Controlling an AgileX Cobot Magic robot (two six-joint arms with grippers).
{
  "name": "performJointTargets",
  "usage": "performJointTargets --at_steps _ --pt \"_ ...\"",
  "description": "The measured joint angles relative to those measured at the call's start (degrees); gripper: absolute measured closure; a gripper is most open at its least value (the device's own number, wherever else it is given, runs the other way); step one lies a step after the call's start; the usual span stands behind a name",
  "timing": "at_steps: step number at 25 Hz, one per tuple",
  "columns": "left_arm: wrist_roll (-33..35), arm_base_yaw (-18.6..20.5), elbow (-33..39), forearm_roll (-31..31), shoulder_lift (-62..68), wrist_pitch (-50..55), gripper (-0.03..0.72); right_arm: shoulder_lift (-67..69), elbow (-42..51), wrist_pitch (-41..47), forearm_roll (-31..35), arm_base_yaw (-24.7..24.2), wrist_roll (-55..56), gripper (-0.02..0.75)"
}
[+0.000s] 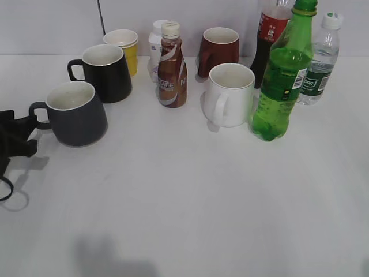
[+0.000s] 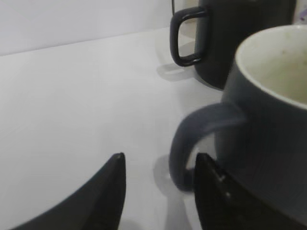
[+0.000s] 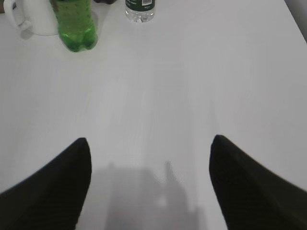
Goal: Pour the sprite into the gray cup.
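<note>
The sprite (image 1: 285,75), a tall green bottle with its cap on, stands upright at the right, beside a white mug. Its base also shows in the right wrist view (image 3: 74,26), far ahead and to the left. The gray cup (image 1: 75,112) stands upright at the left, its handle pointing left. My left gripper (image 1: 14,135) is at the left edge, right by that handle. In the left wrist view the left gripper (image 2: 160,158) is open, and the gray cup's (image 2: 268,120) handle lies between the fingertips, close to the right finger. My right gripper (image 3: 151,140) is open and empty over bare table.
A glossy black mug (image 1: 106,72), a yellow cup (image 1: 124,49), a brown drink bottle (image 1: 172,66), a maroon mug (image 1: 219,51), a white mug (image 1: 229,95), a cola bottle (image 1: 268,40) and a water bottle (image 1: 320,60) stand along the back. The white table (image 1: 190,196) stretches to the front.
</note>
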Motion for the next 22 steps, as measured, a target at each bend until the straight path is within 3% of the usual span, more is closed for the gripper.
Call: performJointTargets --at_steps 4,7,12,19,22 --pt "0.0 0.0 -3.7 0.9 3.4 -0.1 0.327 0.0 0.0 0.0 0.0 0.0 0.0 0.164" --pt "0.0 0.0 -6.4 2.9 5.9 -0.1 0.379 0.0 0.0 0.0 0.0 0.0 0.0 0.164" --pt "0.2 0.0 -8.6 5.4 7.0 0.0 0.633 0.0 0.0 0.0 0.1 0.0 0.0 0.164" --pt "0.5 0.0 -8.3 6.9 4.6 0.4 0.643 0.0 -0.4 -0.8 2.6 0.0 -1.1 0.164" --pt "0.5 0.0 -8.1 7.0 1.0 0.5 0.644 1.1 -1.0 -9.7 2.7 0.0 -1.6 0.164"
